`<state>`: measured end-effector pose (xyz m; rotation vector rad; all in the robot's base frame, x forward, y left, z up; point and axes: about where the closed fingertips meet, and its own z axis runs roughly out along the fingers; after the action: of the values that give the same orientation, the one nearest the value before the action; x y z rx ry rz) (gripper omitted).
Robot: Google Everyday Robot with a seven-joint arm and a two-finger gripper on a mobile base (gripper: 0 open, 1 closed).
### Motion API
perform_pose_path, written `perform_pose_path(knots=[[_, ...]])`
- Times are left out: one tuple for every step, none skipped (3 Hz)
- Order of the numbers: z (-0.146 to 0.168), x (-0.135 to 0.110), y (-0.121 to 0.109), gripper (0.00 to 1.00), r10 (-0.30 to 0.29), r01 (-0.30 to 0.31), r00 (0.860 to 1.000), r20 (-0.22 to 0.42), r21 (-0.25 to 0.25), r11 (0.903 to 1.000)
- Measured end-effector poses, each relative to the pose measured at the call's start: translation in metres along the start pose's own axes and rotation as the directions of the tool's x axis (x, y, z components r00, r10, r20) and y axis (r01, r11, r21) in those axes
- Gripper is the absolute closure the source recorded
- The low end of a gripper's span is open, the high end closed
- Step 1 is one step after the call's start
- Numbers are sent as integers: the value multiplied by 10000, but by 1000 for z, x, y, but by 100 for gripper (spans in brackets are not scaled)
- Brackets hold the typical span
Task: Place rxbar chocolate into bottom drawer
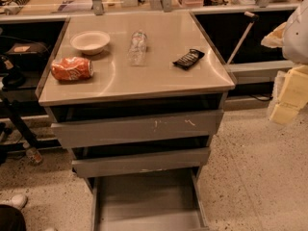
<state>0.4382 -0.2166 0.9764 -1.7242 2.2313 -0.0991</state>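
The rxbar chocolate [188, 58], a flat black bar with white lettering, lies on the right side of the grey cabinet top [159, 78]. The bottom drawer [149, 201] is pulled out wide below the cabinet, and its flat grey floor is bare. My arm comes in at the right edge of the view. Its pale gripper [285, 105] hangs beside the cabinet's right side, above the level of the top and well away from the bar. It holds nothing that I can see.
A white bowl [90, 41], a crushed orange can [72, 68] and a clear plastic bottle [137, 47] lying down share the top. The two upper drawers [137, 126] stick out slightly. A slanted rod [239, 38] stands right of the cabinet. A shoe [14, 201] is at the bottom left.
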Motion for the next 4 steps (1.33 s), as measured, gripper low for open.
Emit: perform_pose_path(knots=[[0,0,0,0,1,-1,10000,-1,0,10000],[5,-8,-23,0,552,-549,9979,-347,97,9984],[19,-29,-88,0,1560,-1500,9832,-946,672,9864],[19,-32,-91,0,1537,-1472,9846,-838,792,9859]])
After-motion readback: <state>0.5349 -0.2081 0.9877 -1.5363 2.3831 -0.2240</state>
